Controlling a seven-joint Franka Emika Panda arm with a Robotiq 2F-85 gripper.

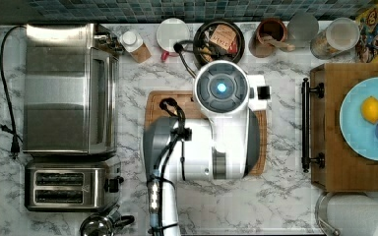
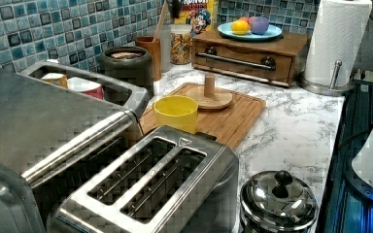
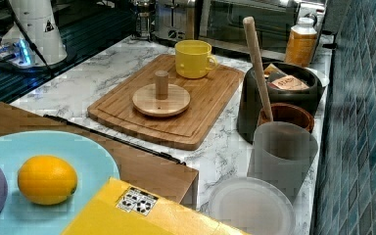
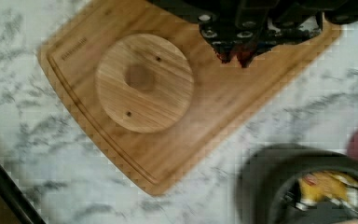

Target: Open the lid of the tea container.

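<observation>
The tea container (image 1: 241, 45) is a wide black canister standing by the tiled wall, and tea packets show inside its uncovered top. It also appears as the tea container (image 2: 126, 68), the tea container (image 3: 248, 110) and the tea container (image 4: 261, 186). Its round wooden lid (image 3: 161, 100) with a knob lies flat on the cutting board (image 3: 210, 115); the lid (image 2: 209, 97) and the lid (image 4: 144, 81) rest apart from the canister. My gripper (image 4: 235, 53) hangs above the board beside the lid, fingers shut on nothing.
A yellow mug (image 3: 192, 58) stands on the board's other end. A brown utensil jar (image 1: 270, 34), a red mug (image 1: 172, 34) and a grey cup (image 3: 281, 154) flank the canister. A toaster oven (image 1: 69, 88), toaster (image 1: 64, 187) and wooden drawer box (image 1: 325, 123) border the board.
</observation>
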